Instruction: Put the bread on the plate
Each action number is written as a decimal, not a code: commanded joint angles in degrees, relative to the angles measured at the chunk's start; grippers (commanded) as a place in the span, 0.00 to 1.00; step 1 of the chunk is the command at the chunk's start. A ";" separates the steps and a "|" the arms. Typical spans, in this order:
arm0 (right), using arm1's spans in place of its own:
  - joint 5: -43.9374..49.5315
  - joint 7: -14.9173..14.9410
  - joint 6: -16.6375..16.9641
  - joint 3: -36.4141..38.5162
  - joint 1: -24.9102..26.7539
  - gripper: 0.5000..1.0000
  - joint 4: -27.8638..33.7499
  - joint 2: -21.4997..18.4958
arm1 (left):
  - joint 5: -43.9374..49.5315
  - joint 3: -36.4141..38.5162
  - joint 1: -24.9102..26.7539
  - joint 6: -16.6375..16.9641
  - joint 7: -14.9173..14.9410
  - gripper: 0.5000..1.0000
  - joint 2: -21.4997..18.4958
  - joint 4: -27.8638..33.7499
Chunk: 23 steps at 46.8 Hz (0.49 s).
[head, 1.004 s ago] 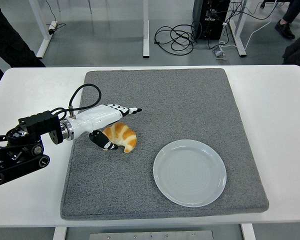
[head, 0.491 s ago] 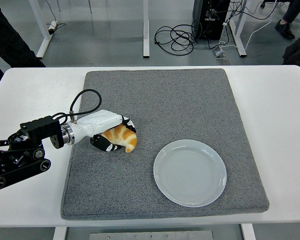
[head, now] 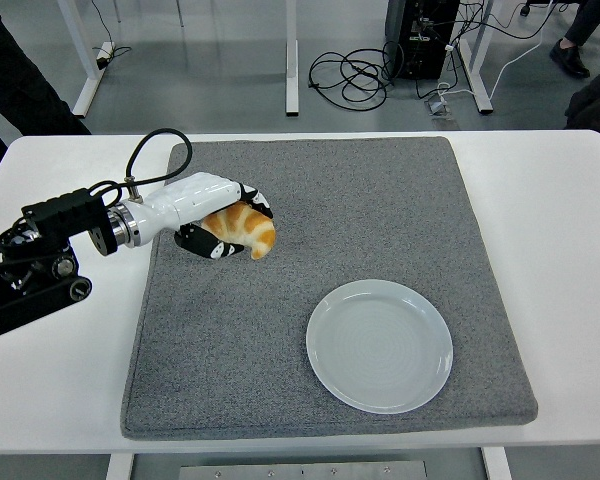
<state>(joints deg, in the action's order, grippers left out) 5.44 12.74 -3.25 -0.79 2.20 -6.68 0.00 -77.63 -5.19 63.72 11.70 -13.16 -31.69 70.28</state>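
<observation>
Across the white surface (head: 560, 250) lay a grey mat (head: 360, 190). Above its left part, the left robot hand (head: 220, 222) gripped the bread (head: 242, 228), long axis slanting down-right toward the plate (head: 380, 345), well apart.

bread (head: 242, 228) golden-orange | plate (head: 380, 346) pale grey | mat (head: 380, 220) speckled grey
</observation>
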 commanded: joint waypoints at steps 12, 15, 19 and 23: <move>0.00 0.00 0.00 0.00 0.00 1.00 0.00 0.00 | 3.01 0.26 14.15 -0.45 -0.02 0.00 -4.52 -0.06; 0.00 0.00 0.00 0.00 0.00 1.00 0.00 0.00 | 3.36 0.35 15.90 -0.63 -0.02 0.00 -5.14 0.03; 0.00 0.00 0.00 0.00 0.00 1.00 0.00 0.00 | 4.33 0.53 18.19 -0.80 -0.11 0.00 -5.58 0.03; 0.00 0.00 0.00 0.00 0.00 1.00 0.00 0.00 | 4.42 0.70 19.25 -0.80 -0.11 0.00 -6.02 0.11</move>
<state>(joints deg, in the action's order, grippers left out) 5.44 12.74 -3.25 -0.79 2.19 -6.68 0.00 -73.28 -4.54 82.40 10.90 -13.26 -37.51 70.31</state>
